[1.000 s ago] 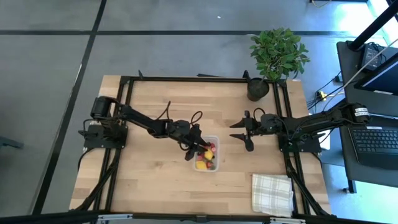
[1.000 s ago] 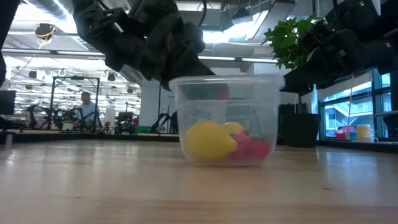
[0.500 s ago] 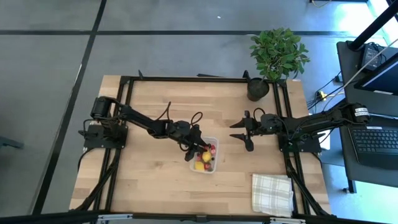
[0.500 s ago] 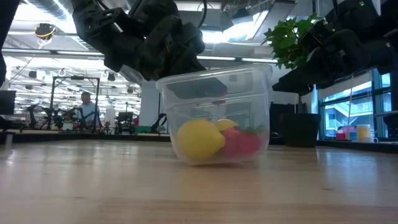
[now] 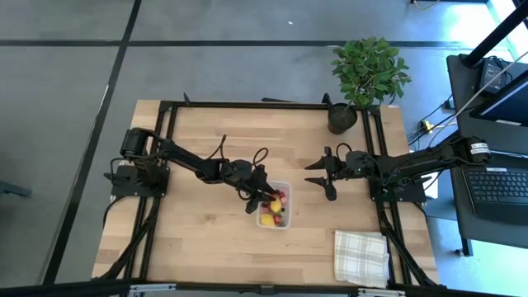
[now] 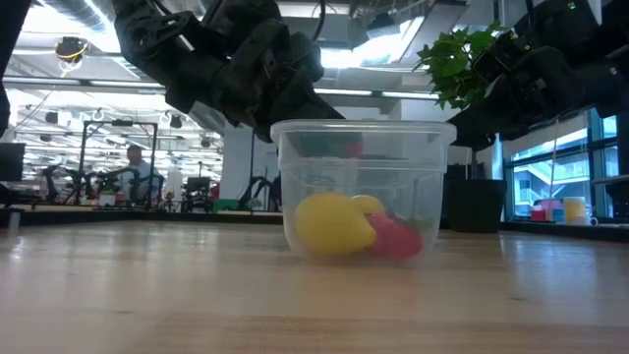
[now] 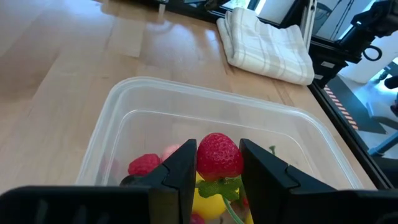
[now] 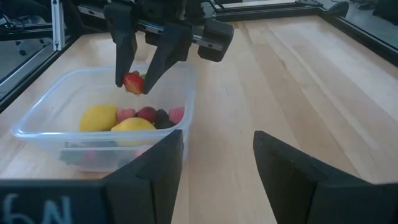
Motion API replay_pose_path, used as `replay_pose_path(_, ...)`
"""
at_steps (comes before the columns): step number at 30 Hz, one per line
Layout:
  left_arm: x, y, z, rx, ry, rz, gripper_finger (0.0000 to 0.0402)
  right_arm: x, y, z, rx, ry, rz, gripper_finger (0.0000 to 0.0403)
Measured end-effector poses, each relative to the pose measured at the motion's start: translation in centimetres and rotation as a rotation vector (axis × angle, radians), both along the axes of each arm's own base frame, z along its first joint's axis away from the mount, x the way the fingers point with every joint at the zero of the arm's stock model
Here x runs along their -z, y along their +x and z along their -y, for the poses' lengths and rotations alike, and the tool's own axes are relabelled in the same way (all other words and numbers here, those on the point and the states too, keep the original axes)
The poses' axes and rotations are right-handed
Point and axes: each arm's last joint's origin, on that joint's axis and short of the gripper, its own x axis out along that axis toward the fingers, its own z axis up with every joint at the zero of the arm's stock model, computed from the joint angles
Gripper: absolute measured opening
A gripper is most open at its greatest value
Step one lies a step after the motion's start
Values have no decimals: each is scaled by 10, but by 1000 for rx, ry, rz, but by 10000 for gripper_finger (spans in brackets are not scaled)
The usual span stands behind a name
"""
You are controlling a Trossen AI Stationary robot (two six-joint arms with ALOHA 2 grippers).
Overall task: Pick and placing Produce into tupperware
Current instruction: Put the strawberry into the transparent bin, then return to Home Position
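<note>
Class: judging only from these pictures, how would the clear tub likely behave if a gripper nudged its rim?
The tub looks thin and light, so it would probably slide or tip. Only two lemons and small berries weigh it down. The smooth table likely offers little grip.

and here's the worktop [image 5: 198,239], pale wooden planks with a black frame running along its edges. sitting flat on the wood near the middle is the clear tupperware [image 5: 274,205], rounded corners, see-through walls, produce [image 8: 127,118] piled inside: two yellow lemon-like pieces with red, pink and dark berry bits around them. over at the near right corner lies a folded white checked cloth [image 5: 360,256], well apart from the tub. at the far right edge stands a black plant pot [image 5: 341,118] with a leafy green plant. from table height, the tub's base rests level on the boards.
</note>
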Motion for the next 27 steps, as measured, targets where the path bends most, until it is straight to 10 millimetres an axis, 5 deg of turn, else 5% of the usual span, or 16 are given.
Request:
replay_pose_path(16,-1,1,0,2,5,17,107,0,0,0,0,0,0,198)
replay_pose_path(27,-2,0,1,20,-13,18,182,0,0,0,0,0,0,198)
